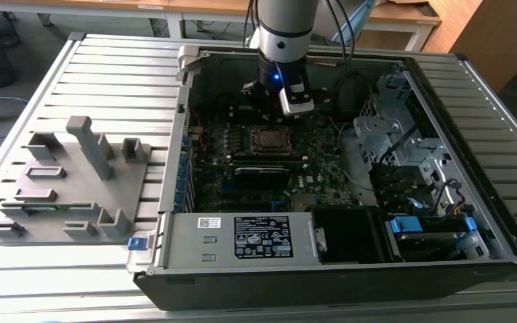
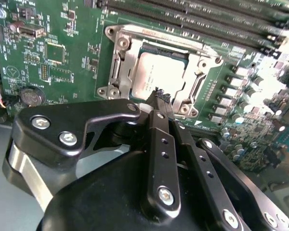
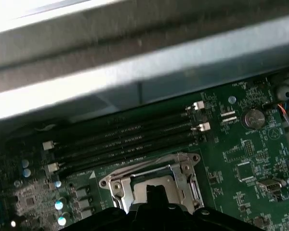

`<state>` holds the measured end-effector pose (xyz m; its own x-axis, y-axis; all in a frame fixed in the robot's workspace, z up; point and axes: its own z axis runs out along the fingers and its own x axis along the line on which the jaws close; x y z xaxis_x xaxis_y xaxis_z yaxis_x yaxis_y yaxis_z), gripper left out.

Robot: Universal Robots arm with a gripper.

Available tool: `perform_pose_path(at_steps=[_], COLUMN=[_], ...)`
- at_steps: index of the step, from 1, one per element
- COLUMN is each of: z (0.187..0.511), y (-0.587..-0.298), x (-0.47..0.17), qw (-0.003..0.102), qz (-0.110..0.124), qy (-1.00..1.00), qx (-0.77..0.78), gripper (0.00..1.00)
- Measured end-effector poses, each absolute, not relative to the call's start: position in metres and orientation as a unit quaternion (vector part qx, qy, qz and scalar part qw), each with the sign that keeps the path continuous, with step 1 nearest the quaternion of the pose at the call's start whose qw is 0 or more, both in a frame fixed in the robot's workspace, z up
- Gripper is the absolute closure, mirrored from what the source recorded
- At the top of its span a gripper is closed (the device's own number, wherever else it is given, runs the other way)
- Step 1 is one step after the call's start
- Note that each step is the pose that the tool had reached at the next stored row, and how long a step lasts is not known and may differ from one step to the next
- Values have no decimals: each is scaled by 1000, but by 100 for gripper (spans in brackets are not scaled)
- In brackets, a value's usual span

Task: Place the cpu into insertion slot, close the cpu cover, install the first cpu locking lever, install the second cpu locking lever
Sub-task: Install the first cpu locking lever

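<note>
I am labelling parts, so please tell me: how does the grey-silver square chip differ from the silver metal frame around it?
The grey-silver square chip is a solid, dull plate; the silver metal frame is brighter with a large open window. The chip sits inside, the frame lies closed around it. Both are square and lie flat on the green board.

The exterior view is being lit evenly and softly, while the inside of the computer case (image 1: 393, 67) is being left in shadow. In the first wrist view, the case wall (image 3: 135, 53) is being washed out by glare and blurred. In the second wrist view, the motherboard (image 2: 62, 43) is being overexposed toward one edge.
</note>
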<state>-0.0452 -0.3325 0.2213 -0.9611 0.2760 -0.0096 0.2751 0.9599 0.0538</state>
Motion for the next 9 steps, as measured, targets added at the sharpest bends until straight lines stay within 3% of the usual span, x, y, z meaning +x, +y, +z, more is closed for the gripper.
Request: perform_pose_path(at_steps=[9], z=[221], y=[-335], x=[-45], qw=[8], qz=[26], qy=[990], qx=[137], gripper=[89])
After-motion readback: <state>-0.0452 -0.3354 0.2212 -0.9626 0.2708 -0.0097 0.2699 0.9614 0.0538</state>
